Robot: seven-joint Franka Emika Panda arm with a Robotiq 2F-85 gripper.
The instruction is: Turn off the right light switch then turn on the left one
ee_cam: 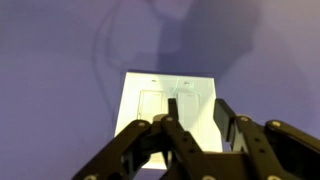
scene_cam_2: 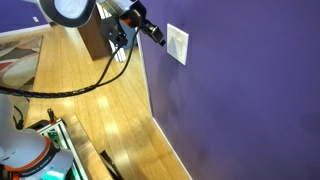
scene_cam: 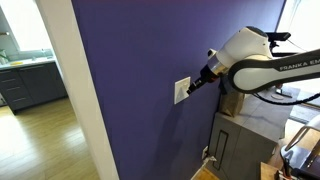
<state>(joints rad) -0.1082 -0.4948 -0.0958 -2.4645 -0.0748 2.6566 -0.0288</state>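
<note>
My gripper sits w/ 2 fingers about half open, holding nothing, right at the wall plate. 1 plate, 2 rockers: the left one, the right light switch under my fingertips.

Exterior views flank wall plate obliquely; wrist view close, head-on.

this looks like a home. a purple painted wall meets a wooden floor, and a white-framed doorway opens onto grey kitchen cabinets.
</note>
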